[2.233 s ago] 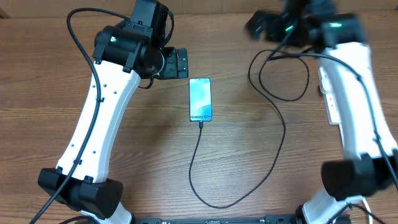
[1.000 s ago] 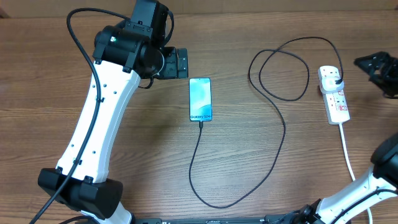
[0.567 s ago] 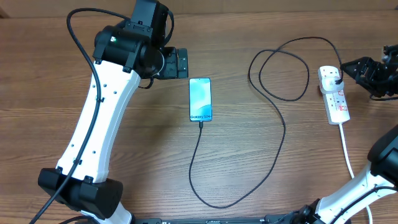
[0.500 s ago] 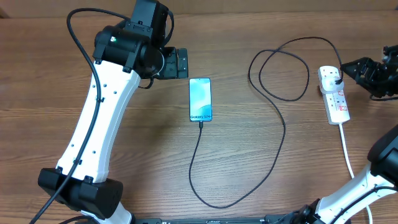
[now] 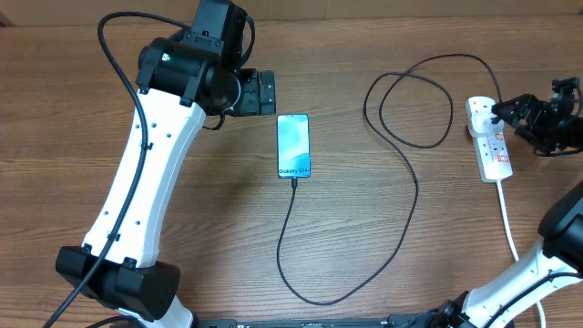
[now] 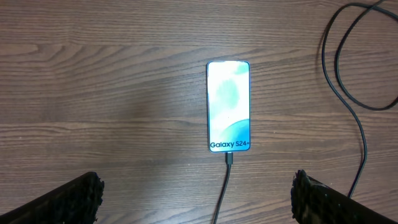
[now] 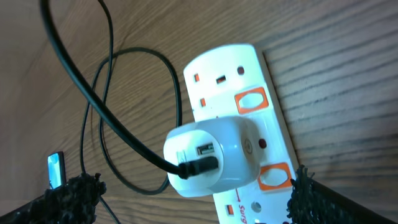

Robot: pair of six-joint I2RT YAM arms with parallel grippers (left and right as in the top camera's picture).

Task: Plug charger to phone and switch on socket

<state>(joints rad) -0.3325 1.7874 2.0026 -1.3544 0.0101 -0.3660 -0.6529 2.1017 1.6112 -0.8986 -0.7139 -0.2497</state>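
The phone [image 5: 293, 146] lies flat mid-table, its cyan screen lit, and shows again in the left wrist view [image 6: 229, 106]. The charger [image 5: 414, 187], a thin black cable, is plugged into the phone's near end [image 6: 229, 160], loops across the wood and ends in a white adapter [image 7: 214, 155] seated in the socket [image 5: 489, 146]. This white strip [image 7: 245, 74] has orange-framed switches [image 7: 250, 101]. My right gripper [image 5: 508, 114] hovers open just right of the socket's far end, its fingers either side of the adapter [image 7: 193, 199]. My left gripper [image 5: 269, 93] is open, up-left of the phone [image 6: 199, 199].
The socket's white lead [image 5: 506, 223] runs toward the front right edge. The cable's coil [image 5: 410, 109] lies between phone and socket. The left arm's white link [image 5: 146, 182] crosses the left half of the wooden table [image 5: 209, 210].
My right gripper has come down and rightward to the socket's far end. The left arm, phone and cable have not moved.
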